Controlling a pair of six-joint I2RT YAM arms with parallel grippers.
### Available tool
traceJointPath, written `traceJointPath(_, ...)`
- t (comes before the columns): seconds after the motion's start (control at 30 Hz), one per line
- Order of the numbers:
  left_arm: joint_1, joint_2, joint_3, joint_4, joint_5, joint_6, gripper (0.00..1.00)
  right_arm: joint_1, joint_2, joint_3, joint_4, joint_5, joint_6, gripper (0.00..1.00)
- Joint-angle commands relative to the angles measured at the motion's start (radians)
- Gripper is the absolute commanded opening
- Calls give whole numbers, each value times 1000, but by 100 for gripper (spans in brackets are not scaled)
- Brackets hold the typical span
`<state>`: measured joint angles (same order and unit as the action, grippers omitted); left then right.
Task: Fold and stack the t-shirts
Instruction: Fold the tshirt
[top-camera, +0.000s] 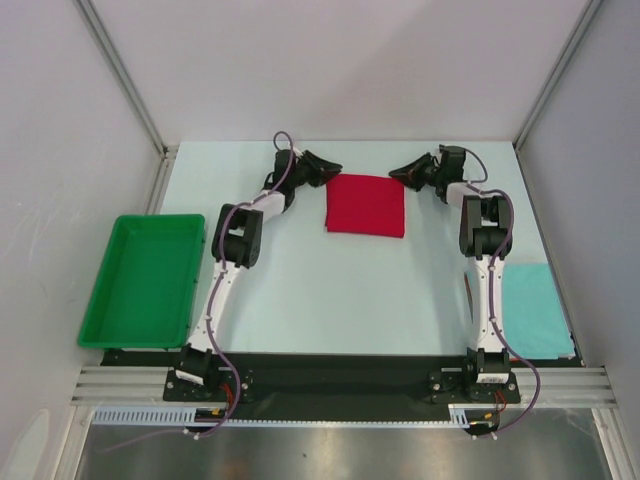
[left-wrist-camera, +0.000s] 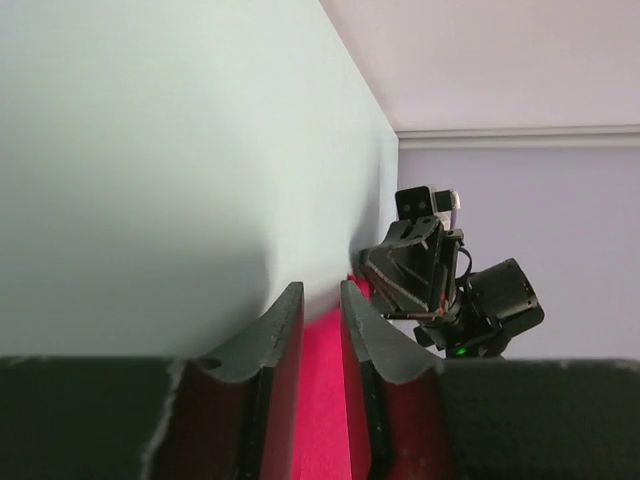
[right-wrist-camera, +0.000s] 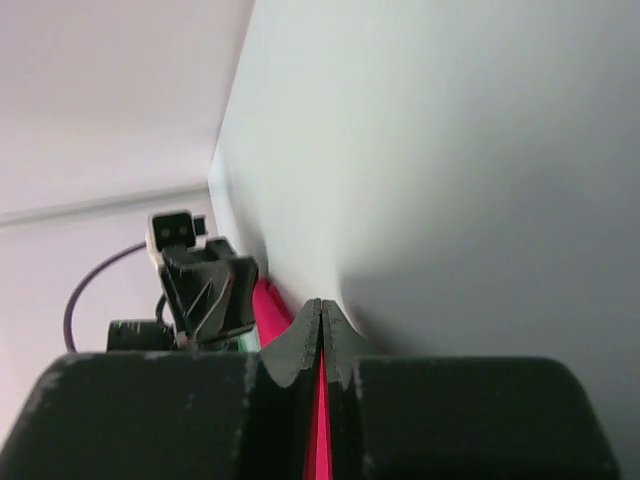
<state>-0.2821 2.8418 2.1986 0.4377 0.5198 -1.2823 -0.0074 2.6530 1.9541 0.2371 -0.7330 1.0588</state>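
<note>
**Both grippers at the far corners of the red shirt**

The right gripper (right-wrist-camera: 320, 335) is pressed fully together. Only a hairline of red shows between its jaws, but it does not have the cloth pinched. The left gripper (left-wrist-camera: 321, 330) stands a narrow slit apart with red filling the slit. I cannot tell whether it grips the cloth or merely straddles it.

Between the two, reaching back toward the arm bases, the red t-shirt (top-camera: 365, 205) lies flat on the worktop (top-camera: 330, 290) as a neat rectangle, a gripper at each far corner. Well behind the right gripper, near that arm's base, the teal t-shirt (top-camera: 535, 310) lies folded. Well behind the left gripper and out to its left sits a green tray (top-camera: 145, 275).

My read is that this is either one more fold of the red shirt or the pick-up for stacking it. The next move takes both grippers from the far corners to the near edge, with the shirt left flat so the layers don't slide apart.

In the wrist views the fingers hide most of the shirt's edge. How many layers the left gripper has can't be made out.
</note>
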Motion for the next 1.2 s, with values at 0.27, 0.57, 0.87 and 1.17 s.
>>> traceJointPath(0.27, 38, -321, -20, -399, -6, 305, 45, -114, -120, 263, -502, 6, -209, 15)
traceJointPath(0.57, -81, -686, -549, -199, 14, 303, 44, -62, -542, -300, -360, -88, -238, 36)
traceJointPath(0.87, -161, -584, -802, 162, 101, 137, 35, 60, -527, -609, -107, -174, -192, 15)
traceJointPath(1.17, -120, -610, -941, 23, 132, 355, 37, -28, -556, -833, -79, -201, -270, 6)
